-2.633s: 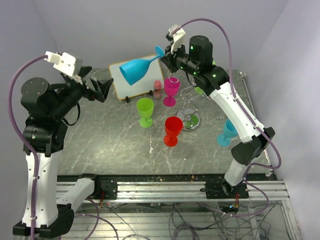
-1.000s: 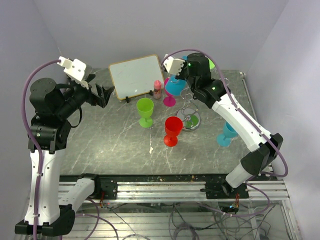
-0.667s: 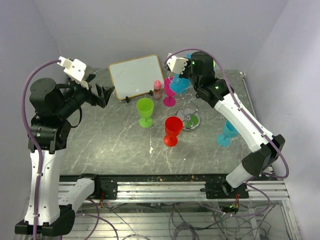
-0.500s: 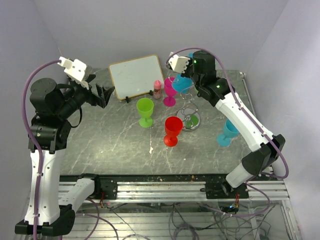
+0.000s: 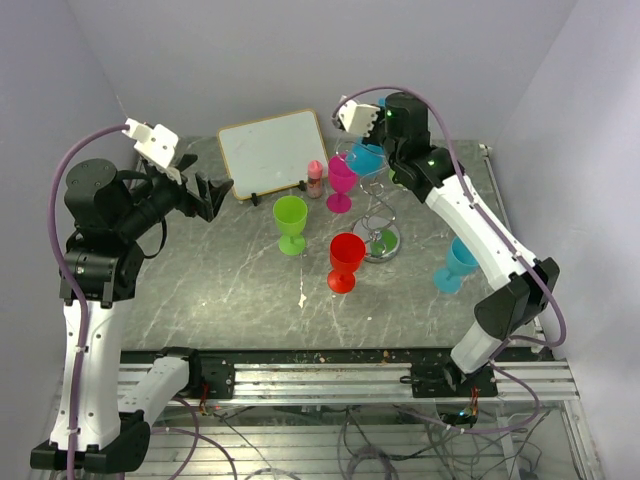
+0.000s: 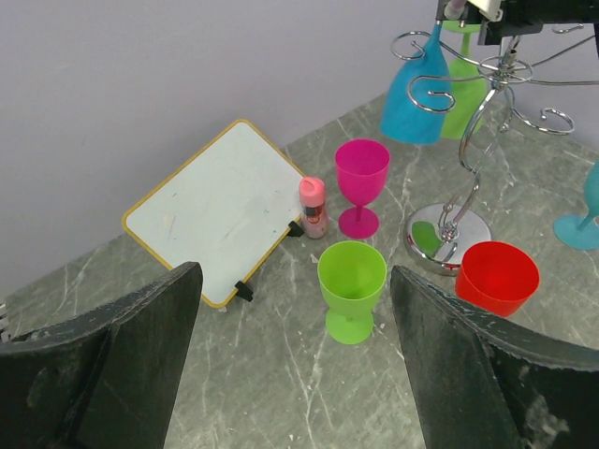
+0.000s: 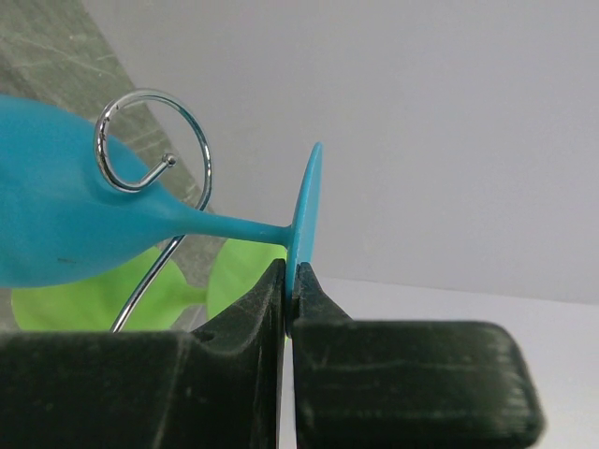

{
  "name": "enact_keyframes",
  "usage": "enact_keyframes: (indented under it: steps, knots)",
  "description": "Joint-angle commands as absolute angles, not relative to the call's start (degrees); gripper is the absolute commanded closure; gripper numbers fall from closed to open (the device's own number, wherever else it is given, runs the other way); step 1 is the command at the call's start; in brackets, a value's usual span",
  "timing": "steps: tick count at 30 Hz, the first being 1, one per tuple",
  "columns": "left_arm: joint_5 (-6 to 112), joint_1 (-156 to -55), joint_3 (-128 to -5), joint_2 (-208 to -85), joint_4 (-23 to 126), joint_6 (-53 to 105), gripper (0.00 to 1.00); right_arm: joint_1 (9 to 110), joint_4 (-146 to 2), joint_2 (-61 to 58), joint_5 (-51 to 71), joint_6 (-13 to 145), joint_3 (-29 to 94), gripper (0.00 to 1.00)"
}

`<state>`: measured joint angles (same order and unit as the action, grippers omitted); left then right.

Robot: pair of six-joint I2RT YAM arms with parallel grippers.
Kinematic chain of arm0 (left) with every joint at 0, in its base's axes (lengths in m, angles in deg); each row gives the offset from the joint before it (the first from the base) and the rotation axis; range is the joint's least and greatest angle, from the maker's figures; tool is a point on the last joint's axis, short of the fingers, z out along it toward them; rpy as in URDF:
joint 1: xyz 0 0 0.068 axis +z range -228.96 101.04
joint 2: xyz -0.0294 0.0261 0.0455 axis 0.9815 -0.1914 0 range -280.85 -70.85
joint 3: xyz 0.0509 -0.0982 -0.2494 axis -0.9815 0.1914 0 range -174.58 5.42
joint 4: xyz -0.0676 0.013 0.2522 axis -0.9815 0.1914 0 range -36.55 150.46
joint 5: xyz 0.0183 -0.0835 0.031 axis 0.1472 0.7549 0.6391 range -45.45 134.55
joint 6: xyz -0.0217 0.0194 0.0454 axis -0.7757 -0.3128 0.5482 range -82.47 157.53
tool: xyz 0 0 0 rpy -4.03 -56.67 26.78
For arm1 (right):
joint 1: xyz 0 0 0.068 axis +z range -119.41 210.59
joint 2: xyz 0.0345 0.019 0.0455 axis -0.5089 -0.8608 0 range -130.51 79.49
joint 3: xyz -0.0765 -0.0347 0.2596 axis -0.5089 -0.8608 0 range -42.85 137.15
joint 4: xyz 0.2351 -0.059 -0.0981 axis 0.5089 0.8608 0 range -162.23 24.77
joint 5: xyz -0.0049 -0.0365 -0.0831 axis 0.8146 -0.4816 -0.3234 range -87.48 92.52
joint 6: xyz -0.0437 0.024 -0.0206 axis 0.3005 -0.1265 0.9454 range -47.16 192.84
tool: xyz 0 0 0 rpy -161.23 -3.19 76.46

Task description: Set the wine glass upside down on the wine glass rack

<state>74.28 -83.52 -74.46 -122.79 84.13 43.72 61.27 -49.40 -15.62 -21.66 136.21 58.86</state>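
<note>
A blue wine glass (image 5: pixel 365 158) hangs bowl-down and tilted at the top of the wine glass rack (image 5: pixel 378 215), a silver wire stand on a round shiny base. My right gripper (image 7: pixel 292 276) is shut on the rim of the glass's foot (image 7: pixel 304 210). One curled arm of the rack (image 7: pixel 154 140) crosses the blue bowl (image 7: pixel 65 229) close to the stem. A green glass (image 6: pixel 465 70) hangs on the rack behind it. My left gripper (image 6: pixel 295 273) stands open over the table's left side, empty, far from the rack (image 6: pixel 473 140).
On the table stand a green glass (image 5: pixel 291 220), a red glass (image 5: pixel 346 258), a magenta glass (image 5: pixel 342 180) and a second blue glass (image 5: pixel 455 262) at the right. A white board (image 5: pixel 272 150) leans at the back, a small pink bottle (image 5: pixel 315 178) beside it.
My right arm carried the blue glass from above the white board rightwards to the rack and turned its bowl downward. The left arm shifted slightly and stays open.
</note>
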Motion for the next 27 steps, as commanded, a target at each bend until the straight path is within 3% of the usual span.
enact_keyframes:
  steps: [1,27]
  knots:
    - [76.4,-82.9,-74.5,-122.2,83.2,44.7,0.08,60.8,-52.1,-17.6,-21.3,137.4,61.3,1.0]
    - [76.8,-82.9,-74.2,-122.1,83.5,45.5,0.08,61.9,-42.9,-16.7,-21.4,141.8,66.0,1.0]
